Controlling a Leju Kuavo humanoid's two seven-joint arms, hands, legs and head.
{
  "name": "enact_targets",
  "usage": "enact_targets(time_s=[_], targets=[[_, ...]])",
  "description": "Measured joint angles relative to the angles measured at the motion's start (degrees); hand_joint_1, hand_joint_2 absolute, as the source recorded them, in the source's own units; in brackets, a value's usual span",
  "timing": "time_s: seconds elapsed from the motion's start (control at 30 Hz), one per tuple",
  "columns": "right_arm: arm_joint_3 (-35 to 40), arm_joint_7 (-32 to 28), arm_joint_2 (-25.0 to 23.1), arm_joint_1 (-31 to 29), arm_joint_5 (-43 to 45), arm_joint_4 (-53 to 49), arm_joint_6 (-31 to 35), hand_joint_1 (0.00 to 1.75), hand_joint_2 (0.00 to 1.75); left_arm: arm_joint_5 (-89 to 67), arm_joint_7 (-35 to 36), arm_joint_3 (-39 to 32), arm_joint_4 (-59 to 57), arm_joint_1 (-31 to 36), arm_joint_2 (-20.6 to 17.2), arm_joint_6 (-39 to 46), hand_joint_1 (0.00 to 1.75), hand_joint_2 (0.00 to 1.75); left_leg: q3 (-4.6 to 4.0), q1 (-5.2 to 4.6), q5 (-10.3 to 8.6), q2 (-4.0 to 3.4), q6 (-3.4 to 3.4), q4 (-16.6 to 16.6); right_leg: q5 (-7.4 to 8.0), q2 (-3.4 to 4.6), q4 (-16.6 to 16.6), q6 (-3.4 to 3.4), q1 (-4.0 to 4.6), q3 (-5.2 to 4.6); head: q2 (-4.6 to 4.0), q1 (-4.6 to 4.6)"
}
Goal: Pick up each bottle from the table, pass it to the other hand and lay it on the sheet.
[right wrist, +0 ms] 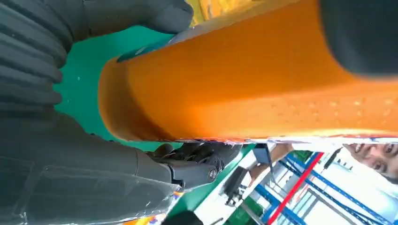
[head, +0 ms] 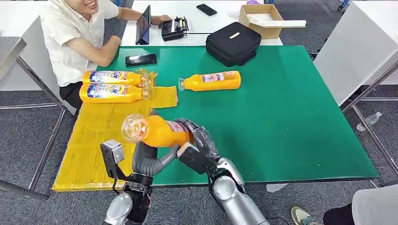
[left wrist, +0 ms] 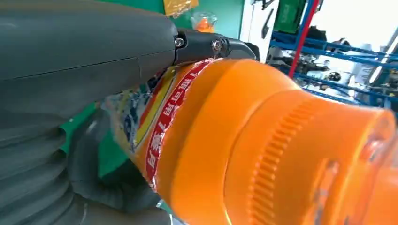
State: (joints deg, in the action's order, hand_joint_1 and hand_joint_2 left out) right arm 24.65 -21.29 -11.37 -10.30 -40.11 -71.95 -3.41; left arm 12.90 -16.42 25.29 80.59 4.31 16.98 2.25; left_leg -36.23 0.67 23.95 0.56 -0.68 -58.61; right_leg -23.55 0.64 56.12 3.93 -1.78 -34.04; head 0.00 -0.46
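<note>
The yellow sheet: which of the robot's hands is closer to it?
Left. The left hand holds the bottle near the edge of the yellow sheet. The right hand grips the same bottle farther over the green table.

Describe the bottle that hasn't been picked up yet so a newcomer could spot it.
Look at the green table, in front of the black case. An orange bottle lies there on its side, alone on bare green; the others lie on the yellow sheet or sit in the robot hands.
</note>
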Motion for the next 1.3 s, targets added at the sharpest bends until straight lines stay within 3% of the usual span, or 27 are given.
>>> enact_targets(time_s=[0.2,0.23,0.27,1.1,1.13,1.17,1.2,1.3], targets=[[0.1,0.0,-0.6,0.2,0.0,1.9,0.3,1.75,1.75,2.2,-1.3,0.0,0.0,0.0,0.0,2.0,0.0,1.75,-0.03,0.0,0.0,0.01,0.0,0.0,0.0,-0.02,0.0,0.0,0.0,-0.02,0.0,-0.02],[0.1,0.0,-0.6,0.2,0.0,2.2,0.3,1.75,1.75,2.2,-1.4,0.0,0.0,0.0,0.0,2.1,0.1,1.75,-0.03,0.0,0.0,0.0,0.0,0.0,0.0,-0.01,0.0,0.0,0.0,-0.03,0.0,0.0],[0.1,0.0,-0.7,0.3,0.2,2.4,0.3,1.75,1.75,2.3,-1.9,0.0,0.0,0.0,0.0,2.4,1.75,1.75,-0.03,0.0,0.0,0.0,0.0,0.0,0.0,-0.01,0.0,0.0,0.0,-0.04,0.0,0.0],[-0.4,-0.9,-2.3,0.6,4.4,4.0,-1.0,1.75,1.75,1.6,-4.2,0.1,0.2,1.8,0.0,7.1,1.75,1.75,-0.05,0.0,0.0,-0.01,0.0,0.0,0.0,-0.01,0.0,0.0,0.0,-0.09,0.0,0.0],[-0.4,-0.9,-2.3,0.6,4.4,4.0,-1.0,1.45,1.75,1.6,-4.2,0.1,0.2,1.8,0.0,7.1,1.75,1.75,-0.05,0.0,0.0,-0.01,0.0,0.0,0.0,-0.01,0.0,0.0,0.0,-0.09,0.0,0.0],[-0.4,-0.9,-2.3,0.6,4.5,4.0,-1.0,0.45,1.75,1.6,-4.1,0.1,0.2,1.8,0.0,7.1,1.75,1.75,-0.05,0.0,0.0,-0.01,0.0,0.0,0.0,-0.01,0.0,0.0,0.0,-0.09,0.0,0.0],[-0.4,-0.9,-2.3,0.6,4.7,4.0,-1.0,0.0,1.75,1.6,-4.1,0.1,0.1,1.8,0.0,7.1,1.75,1.75,-0.06,0.0,0.0,-0.01,0.0,0.0,0.0,-0.01,0.0,0.0,0.0,-0.09,0.0,0.02],[-0.5,-0.9,-2.5,0.6,5.6,4.0,-1.0,0.0,1.75,1.6,-3.9,0.0,-0.1,1.9,0.0,7.1,1.75,1.75,-0.07,0.0,0.0,-0.01,0.0,0.0,0.0,-0.01,0.0,0.0,0.0,-0.09,0.0,0.02]])
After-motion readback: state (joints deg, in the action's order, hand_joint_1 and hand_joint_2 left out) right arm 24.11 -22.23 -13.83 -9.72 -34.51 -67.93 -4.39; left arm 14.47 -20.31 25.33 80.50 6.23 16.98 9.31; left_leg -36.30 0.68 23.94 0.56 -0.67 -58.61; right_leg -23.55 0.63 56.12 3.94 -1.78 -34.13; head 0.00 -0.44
